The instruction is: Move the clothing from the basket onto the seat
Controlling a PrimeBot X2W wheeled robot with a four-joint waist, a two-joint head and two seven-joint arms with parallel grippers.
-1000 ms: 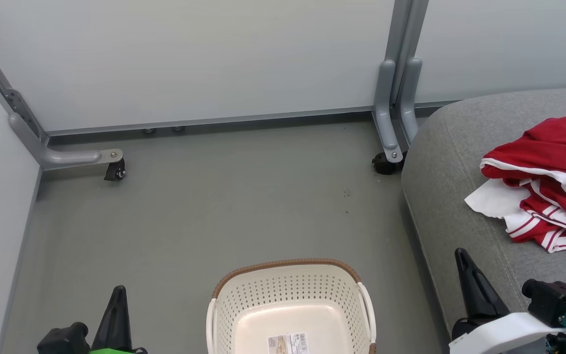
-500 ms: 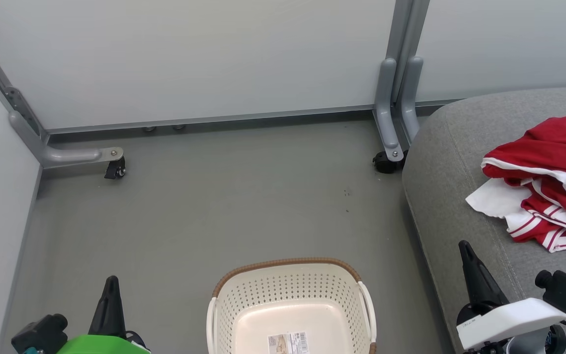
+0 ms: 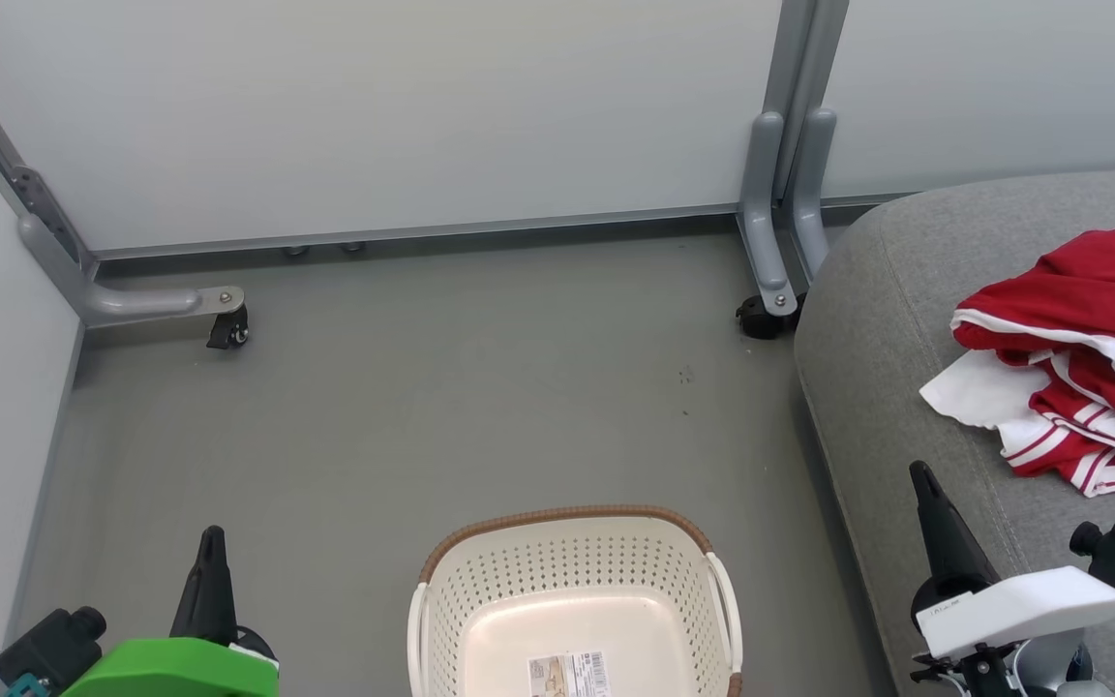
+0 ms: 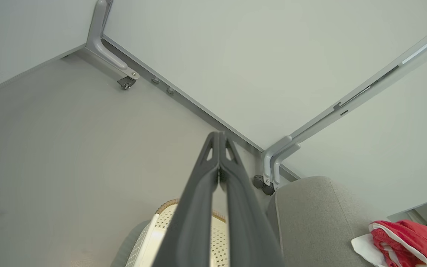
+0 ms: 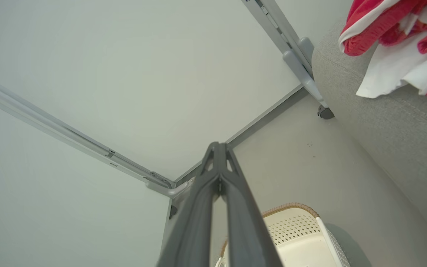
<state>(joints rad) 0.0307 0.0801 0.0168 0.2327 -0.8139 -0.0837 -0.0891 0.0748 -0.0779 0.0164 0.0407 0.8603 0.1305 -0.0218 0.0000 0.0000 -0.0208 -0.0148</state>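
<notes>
The red and white clothing (image 3: 1080, 358) lies in a loose heap on the grey seat (image 3: 896, 319) at the right; it also appears as clothing (image 5: 399, 40) in the right wrist view and clothing (image 4: 402, 243) in the left wrist view. The cream basket (image 3: 572, 605) stands on the floor at bottom centre, holding nothing but its label sticker (image 3: 567, 675). My left gripper (image 3: 212, 535) hangs at the lower left, fingers pressed together, shut on nothing. My right gripper (image 3: 921, 471) is at the lower right over the seat's front edge, also shut and holding nothing.
Pale partition walls enclose the grey floor (image 3: 422, 407). A caster foot (image 3: 226, 329) stands at the far left and another caster (image 3: 761, 318) beside the seat's corner. The basket (image 4: 154, 244) sits just left of the seat (image 4: 310, 215).
Both grippers have moved slightly away from the bottom of the head view; the left one also shifted further left. The clothing, basket and seat stay put.
</notes>
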